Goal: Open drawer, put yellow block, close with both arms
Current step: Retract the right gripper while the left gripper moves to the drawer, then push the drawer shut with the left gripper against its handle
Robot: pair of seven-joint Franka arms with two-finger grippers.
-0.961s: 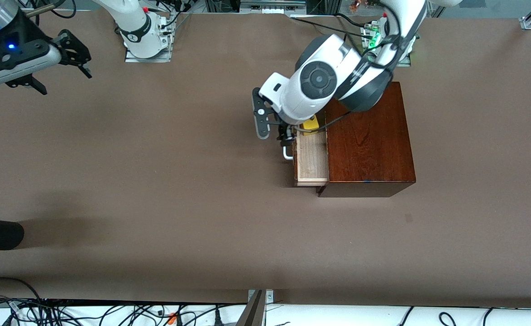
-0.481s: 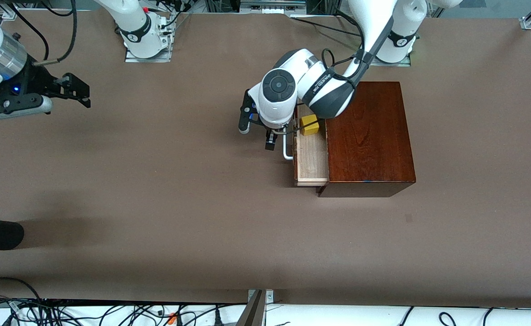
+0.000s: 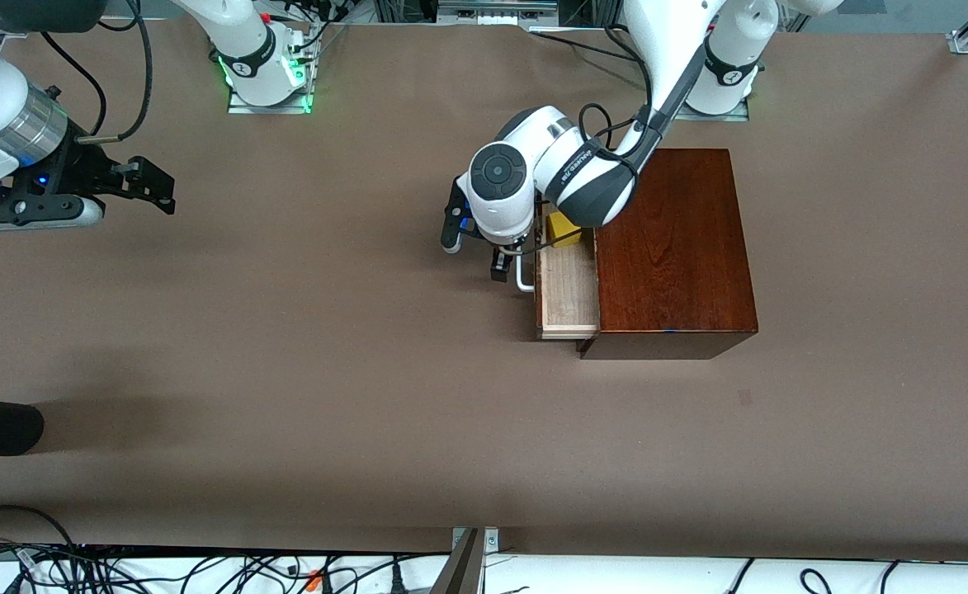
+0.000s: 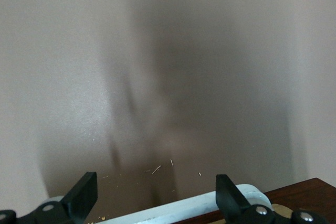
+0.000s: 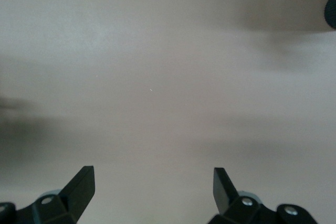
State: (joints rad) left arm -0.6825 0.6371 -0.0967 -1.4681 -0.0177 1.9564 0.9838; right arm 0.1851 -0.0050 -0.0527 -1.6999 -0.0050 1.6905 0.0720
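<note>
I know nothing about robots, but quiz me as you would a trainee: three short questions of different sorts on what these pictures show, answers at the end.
1. True or false: the yellow block lies in the open drawer.
2. Which gripper is at the drawer's white handle? A) left gripper B) right gripper C) neither
3. Fill in: the drawer belongs to the reddish-brown ____ box.

Key
1. True; it sits in the end of the drawer farther from the front camera.
2. A. Its fingers are spread at the handle, while the right gripper hangs open over bare table toward the right arm's end.
3. Wooden.
</note>
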